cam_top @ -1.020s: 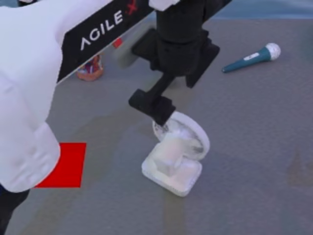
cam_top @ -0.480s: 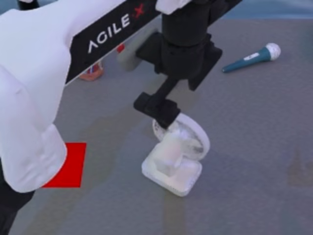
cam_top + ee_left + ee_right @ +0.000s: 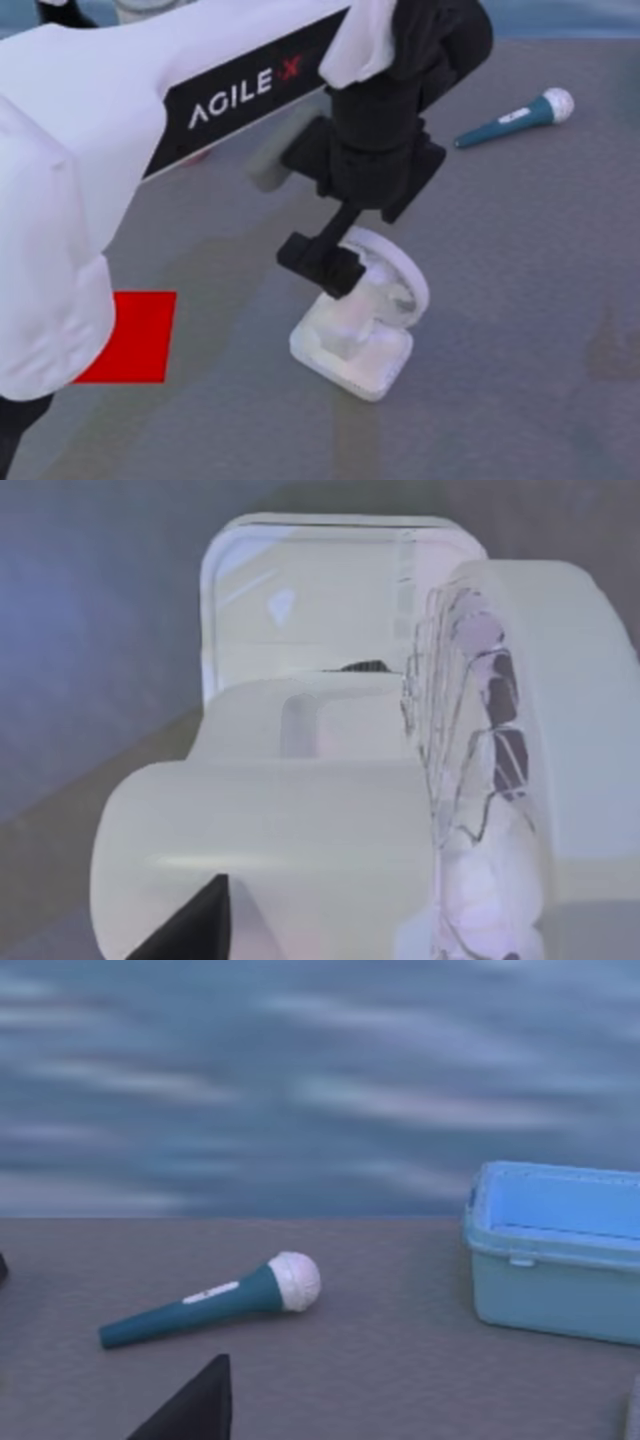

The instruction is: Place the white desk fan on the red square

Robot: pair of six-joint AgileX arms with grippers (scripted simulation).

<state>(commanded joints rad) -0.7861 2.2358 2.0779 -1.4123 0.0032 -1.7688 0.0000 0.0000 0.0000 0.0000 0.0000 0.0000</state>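
One white desk fan stood upright on the worktop at the frame's centre, well right of the single red square at lower left. The left gripper sat against its motor housing, though I couldn't tell its finger spread. It looked light, rigid, smooth plastic with a fragile cage; the chunky housing seemed the safest hold, and one teal microphone lay upper right.

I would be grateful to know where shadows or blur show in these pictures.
Top view: the left arm's soft shadow darkens the table beside the white plastic desk fan. Left wrist view: the fan fills the frame. Right wrist view: the backdrop behind the teal microphone is streaky.
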